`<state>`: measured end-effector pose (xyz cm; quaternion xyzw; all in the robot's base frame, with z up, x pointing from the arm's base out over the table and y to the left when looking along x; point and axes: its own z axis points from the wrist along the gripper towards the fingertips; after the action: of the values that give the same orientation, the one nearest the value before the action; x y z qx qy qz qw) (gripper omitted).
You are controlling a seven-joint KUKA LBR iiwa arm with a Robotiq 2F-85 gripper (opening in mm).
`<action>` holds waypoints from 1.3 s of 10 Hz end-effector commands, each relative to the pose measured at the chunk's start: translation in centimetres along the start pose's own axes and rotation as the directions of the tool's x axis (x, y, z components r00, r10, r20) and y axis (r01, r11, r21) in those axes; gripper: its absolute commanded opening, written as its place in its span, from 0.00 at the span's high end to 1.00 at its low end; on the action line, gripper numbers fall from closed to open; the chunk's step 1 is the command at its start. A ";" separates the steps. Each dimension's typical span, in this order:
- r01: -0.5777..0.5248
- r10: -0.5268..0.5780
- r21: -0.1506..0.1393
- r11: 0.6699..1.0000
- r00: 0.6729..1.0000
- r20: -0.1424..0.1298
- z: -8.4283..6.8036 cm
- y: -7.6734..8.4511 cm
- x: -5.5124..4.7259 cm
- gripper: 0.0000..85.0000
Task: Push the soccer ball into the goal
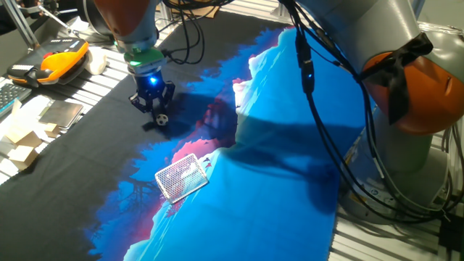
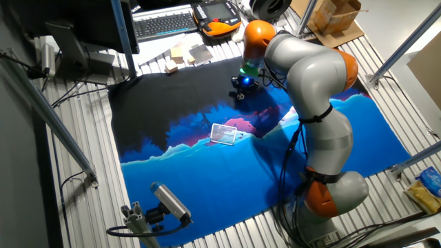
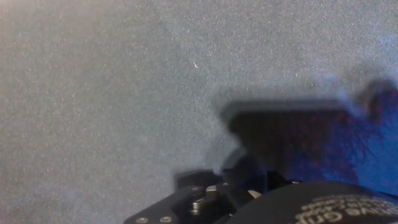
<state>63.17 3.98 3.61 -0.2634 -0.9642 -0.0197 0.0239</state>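
Observation:
The soccer ball [image 1: 162, 119] is a tiny white ball with black patches on the black part of the mat. It sits just in front of my gripper [image 1: 152, 107], at or almost at its fingertips. The gripper hangs low over the mat with a blue light glowing on it, and the state of its dark fingers is unclear. The goal [image 1: 181, 176], a small white mesh box, lies farther along the mat where pink meets blue. In the other fixed view the gripper [image 2: 242, 86] stands above the ball [image 2: 240, 96], with the goal [image 2: 224, 133] below them. The hand view shows only mat and the hand's own body; the ball is out of view there.
An orange-and-black pendant [image 1: 61, 59] and cardboard pieces [image 1: 22, 134] lie past the mat's left edge. The arm's grey links and black cables [image 1: 312, 80] hang over the blue mat on the right. A keyboard [image 2: 164, 23] sits at the far end.

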 end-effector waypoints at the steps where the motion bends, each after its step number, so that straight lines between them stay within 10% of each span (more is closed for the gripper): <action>1: -0.004 0.004 0.000 1.000 1.000 -0.002 0.0 0.0 0.2 0.60; 13: -0.043 0.043 0.019 0.999 0.999 0.001 0.4 0.1 4.5 0.60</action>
<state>59.32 6.40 3.42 -0.2839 -0.9584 -0.0100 0.0266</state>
